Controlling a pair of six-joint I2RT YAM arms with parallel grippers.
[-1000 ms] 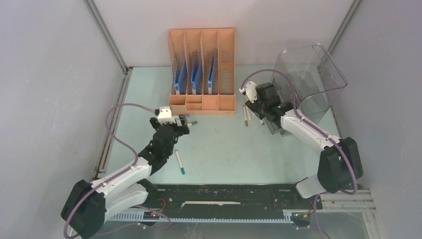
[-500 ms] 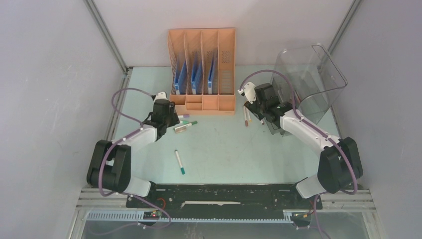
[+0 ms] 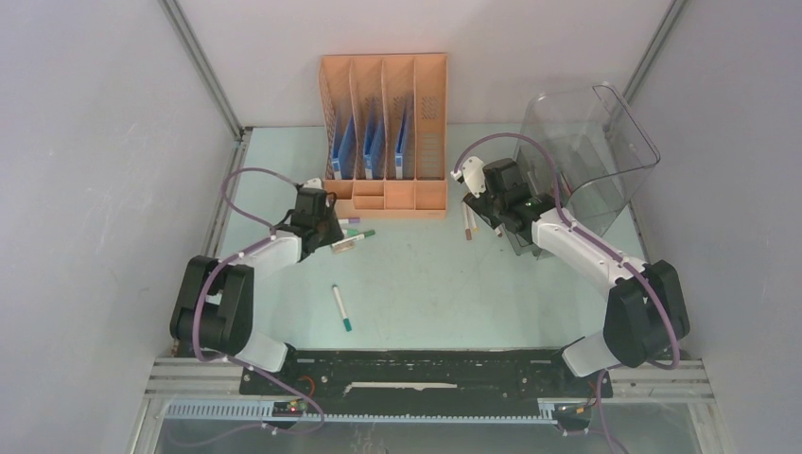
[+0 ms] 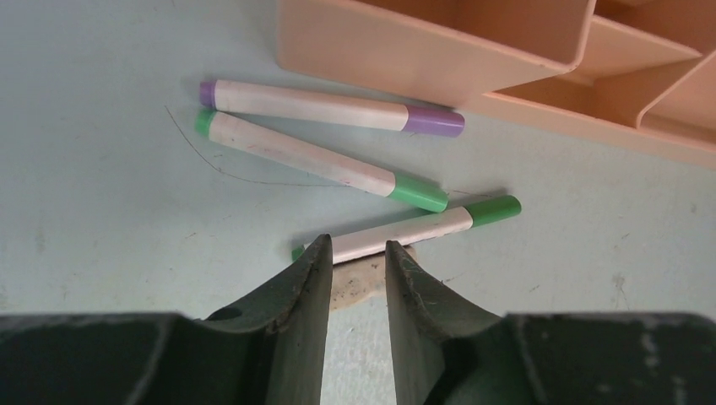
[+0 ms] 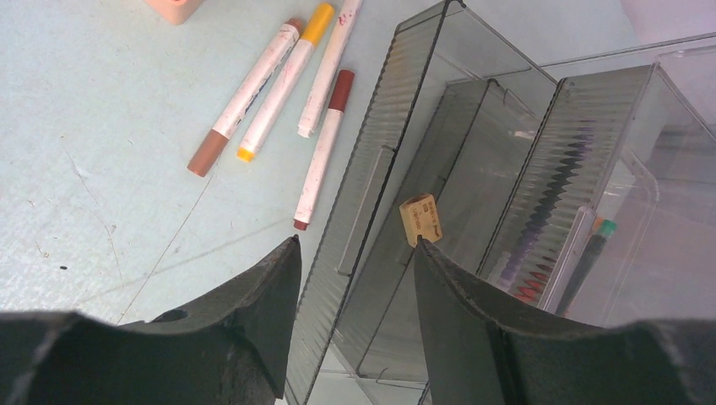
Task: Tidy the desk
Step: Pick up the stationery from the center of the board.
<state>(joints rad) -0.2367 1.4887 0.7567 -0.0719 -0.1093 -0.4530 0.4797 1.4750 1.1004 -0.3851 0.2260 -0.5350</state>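
Mint-green desk [image 3: 426, 284] sits flat between grey walls [image 3: 95, 189], rigid and fixed; nothing to grip but what lies on it
Now the green-capped marker [image 4: 405, 229] looks light, stiff, slick, prone to roll, so pinch mid-barrel; left hand [image 4: 356, 247] is down low at its end, jaws half-narrowed, grip impossible to call; right hand [image 5: 355, 249] hovers half-open, empty, over the smoky drawer bin [image 5: 473, 110]
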